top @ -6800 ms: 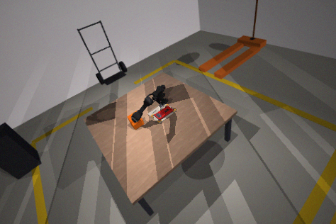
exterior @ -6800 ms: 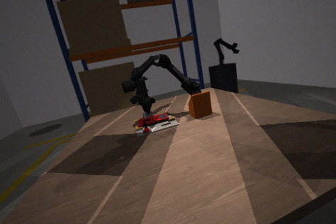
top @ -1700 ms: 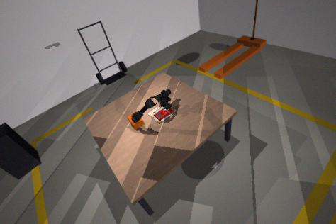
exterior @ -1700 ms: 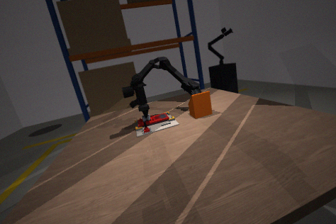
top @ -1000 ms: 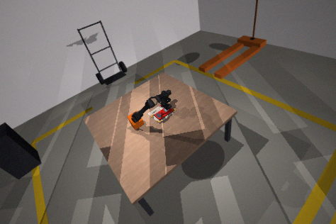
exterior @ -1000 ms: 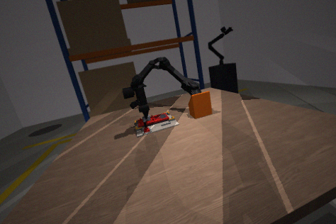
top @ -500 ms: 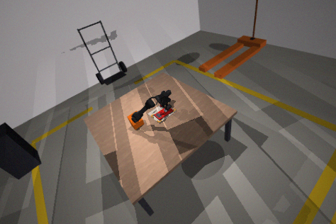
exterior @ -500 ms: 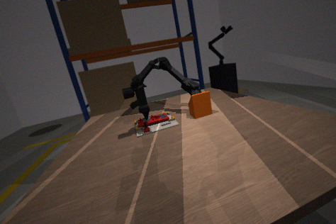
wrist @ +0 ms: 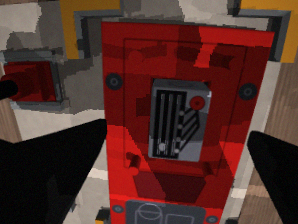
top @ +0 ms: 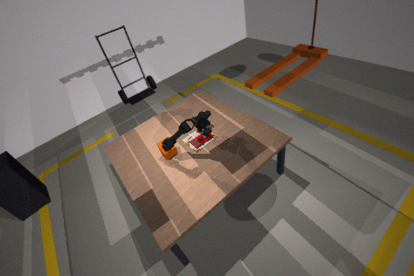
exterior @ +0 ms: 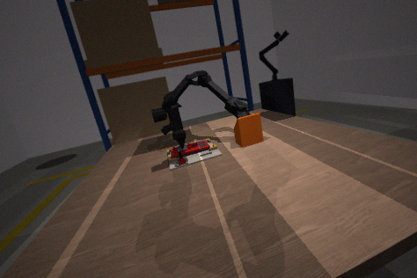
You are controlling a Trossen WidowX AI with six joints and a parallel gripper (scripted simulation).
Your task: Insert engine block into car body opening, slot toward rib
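The grey engine block (wrist: 181, 122) sits in the opening of the red car body (wrist: 230, 60) (top: 202, 141) (exterior: 203, 144). Its black slots are on its left in the wrist view and its red round mark at the upper right. How deep it sits, and where the rib is, I cannot tell for certain. My gripper (wrist: 176, 131) (exterior: 181, 146) is open and empty, with one black finger on each side of the block, well apart from it. In the wrist view the fingertips are over the body's left and right edges. In the top view the fingertips are too small to make out.
A pale board (wrist: 87, 125) (exterior: 211, 155) lies under the car body, with yellow and grey corner pieces. A red piece (wrist: 37, 80) with a black stem sits in a grey holder to the left in the wrist view. An orange block (top: 167, 150) (exterior: 249, 130) stands at the arm's base.
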